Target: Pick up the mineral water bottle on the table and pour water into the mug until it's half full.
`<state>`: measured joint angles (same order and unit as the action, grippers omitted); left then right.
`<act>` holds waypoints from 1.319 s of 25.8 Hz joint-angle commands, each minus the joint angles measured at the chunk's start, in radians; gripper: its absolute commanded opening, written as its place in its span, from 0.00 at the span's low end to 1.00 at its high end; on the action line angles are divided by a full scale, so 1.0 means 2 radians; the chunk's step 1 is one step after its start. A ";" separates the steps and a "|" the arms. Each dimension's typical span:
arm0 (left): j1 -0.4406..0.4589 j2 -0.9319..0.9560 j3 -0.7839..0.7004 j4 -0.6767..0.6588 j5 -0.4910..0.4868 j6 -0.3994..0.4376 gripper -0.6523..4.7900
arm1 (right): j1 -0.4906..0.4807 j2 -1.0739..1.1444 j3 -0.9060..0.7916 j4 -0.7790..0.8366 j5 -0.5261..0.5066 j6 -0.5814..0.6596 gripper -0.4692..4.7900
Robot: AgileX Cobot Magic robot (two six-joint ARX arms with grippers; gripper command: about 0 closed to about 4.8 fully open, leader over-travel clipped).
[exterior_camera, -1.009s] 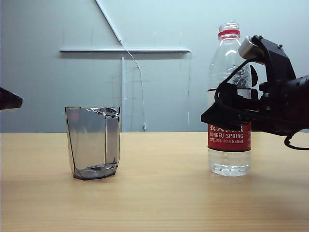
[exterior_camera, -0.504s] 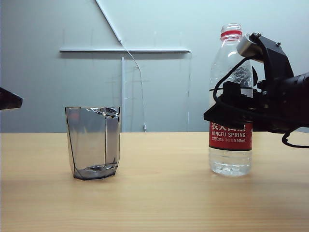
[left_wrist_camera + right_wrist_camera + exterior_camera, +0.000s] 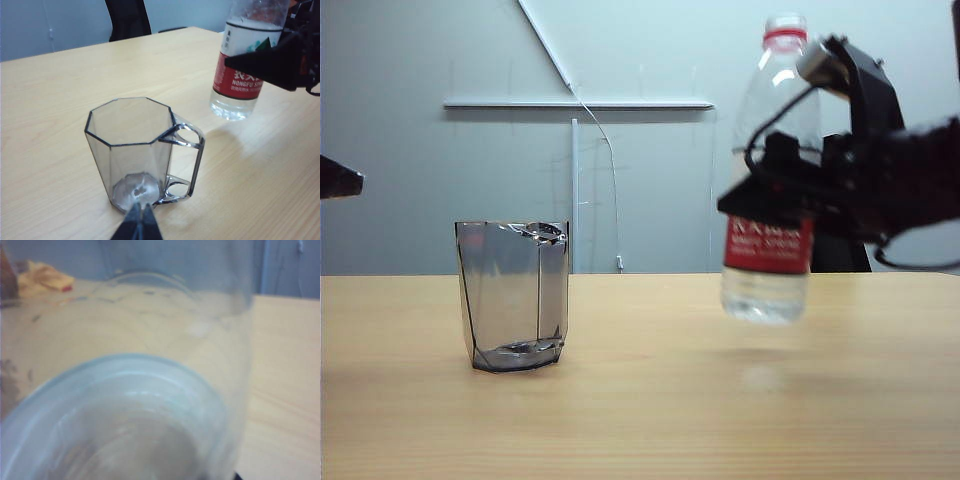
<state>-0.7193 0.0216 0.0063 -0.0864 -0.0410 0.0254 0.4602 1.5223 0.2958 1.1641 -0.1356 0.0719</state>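
On the right of the exterior view, the right gripper is holding the mineral water bottle clear of the table, its jaws clamped across the bottle's middle, just above the red part of the label. The bottle is hanging nearly upright, blurred, with its base above the wood and a faint shadow lying on the surface beneath it. A red neck ring is showing near the top of the bottle, and water is sitting in the bottom portion below the label.

The mug is standing upright on the table, well apart from the bottle, to the left of centre in the exterior view. It is smoky-grey and faceted; the left wrist view shows its open octagonal rim and a handle on the side facing the bottle. Whether any liquid lies in it cannot be told.

The left gripper is hovering well above the table, its two dark fingertips lying together. In the exterior view only a dark tip of that arm is showing at the far left edge.

The right wrist view is filled by the bottle's clear, blurred wall, with the table visible beyond it.
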 commanded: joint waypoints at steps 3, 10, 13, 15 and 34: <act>0.013 -0.006 0.001 0.007 0.000 -0.002 0.12 | 0.007 -0.035 0.052 -0.102 -0.025 -0.047 0.72; 0.071 -0.008 0.001 0.006 0.000 -0.002 0.12 | 0.059 -0.043 0.172 -0.326 -0.011 -0.209 0.72; 0.072 -0.008 0.001 0.006 0.000 -0.002 0.12 | 0.077 -0.035 0.209 -0.376 0.023 -0.270 0.72; 0.072 -0.008 0.001 0.007 0.000 -0.002 0.12 | 0.085 -0.027 0.230 -0.396 0.046 -0.306 0.71; 0.074 -0.008 0.001 0.007 0.000 -0.002 0.12 | 0.107 0.001 0.291 -0.435 0.208 -0.556 0.71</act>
<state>-0.5720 0.0055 0.0067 -0.0864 -0.0437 0.0254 0.6731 1.5341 0.8661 0.2409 0.2672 -0.9997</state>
